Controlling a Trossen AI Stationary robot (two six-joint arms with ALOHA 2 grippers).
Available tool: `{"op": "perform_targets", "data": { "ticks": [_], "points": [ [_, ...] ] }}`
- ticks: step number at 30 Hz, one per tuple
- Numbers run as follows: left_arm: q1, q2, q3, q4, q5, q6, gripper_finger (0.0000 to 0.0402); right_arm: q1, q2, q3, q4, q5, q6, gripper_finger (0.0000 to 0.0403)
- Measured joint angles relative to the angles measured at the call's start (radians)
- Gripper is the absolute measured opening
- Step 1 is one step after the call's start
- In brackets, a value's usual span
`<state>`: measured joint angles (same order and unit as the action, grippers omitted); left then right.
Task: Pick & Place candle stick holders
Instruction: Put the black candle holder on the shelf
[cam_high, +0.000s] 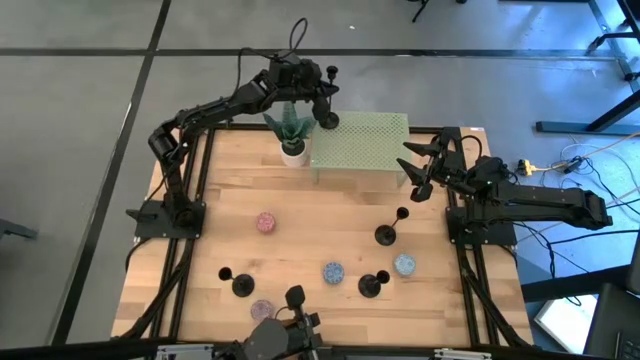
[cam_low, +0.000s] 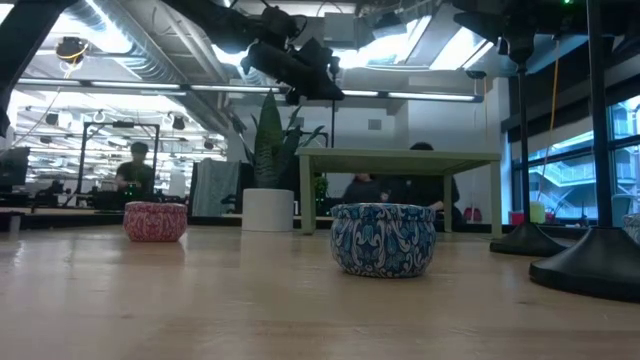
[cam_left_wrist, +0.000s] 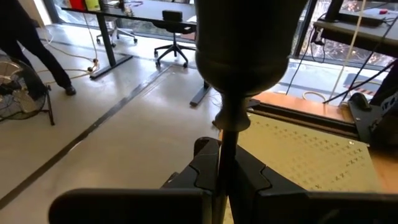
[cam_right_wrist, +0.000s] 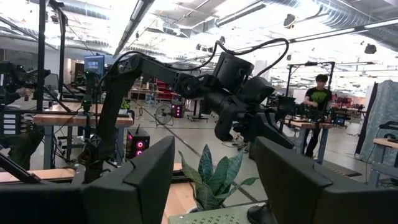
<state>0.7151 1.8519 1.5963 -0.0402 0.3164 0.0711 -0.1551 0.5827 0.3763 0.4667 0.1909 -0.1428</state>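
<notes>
My left gripper (cam_high: 320, 97) is raised over the table's far edge, at the far left corner of a green perforated platform (cam_high: 360, 140), and is shut on a black candle stick holder (cam_high: 328, 121). The holder's cup (cam_left_wrist: 242, 43) fills the left wrist view. Three more black holders stand on their round bases on the table: one right of centre (cam_high: 388, 232), one near right (cam_high: 372, 285) and one near left (cam_high: 240, 285). My right gripper (cam_high: 420, 172) is open and empty at the platform's right edge. My left gripper pinches the holder's thin stem (cam_left_wrist: 225, 155) between its two fingers (cam_left_wrist: 202, 171), a little below the cup. The holder stands on the platform's far left corner, with its round base (cam_high: 328, 121) down and its cup (cam_high: 331, 71) up.
A spiky green plant in a white pot (cam_high: 292, 135) stands just left of the platform, under my left arm. Small patterned tins lie on the table: pink (cam_high: 265, 222), blue (cam_high: 333, 272), light blue (cam_high: 404, 264) and purple (cam_high: 262, 309). People sit in the room behind.
</notes>
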Motion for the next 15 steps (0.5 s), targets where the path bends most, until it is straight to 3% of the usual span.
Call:
{"op": "perform_targets", "data": {
  "ticks": [15],
  "points": [
    [-0.007,-0.01,-0.003,-0.044,-0.004,0.029,0.0044,0.0,0.0,0.0,0.0,0.0,0.0,0.0226]
  ]
}}
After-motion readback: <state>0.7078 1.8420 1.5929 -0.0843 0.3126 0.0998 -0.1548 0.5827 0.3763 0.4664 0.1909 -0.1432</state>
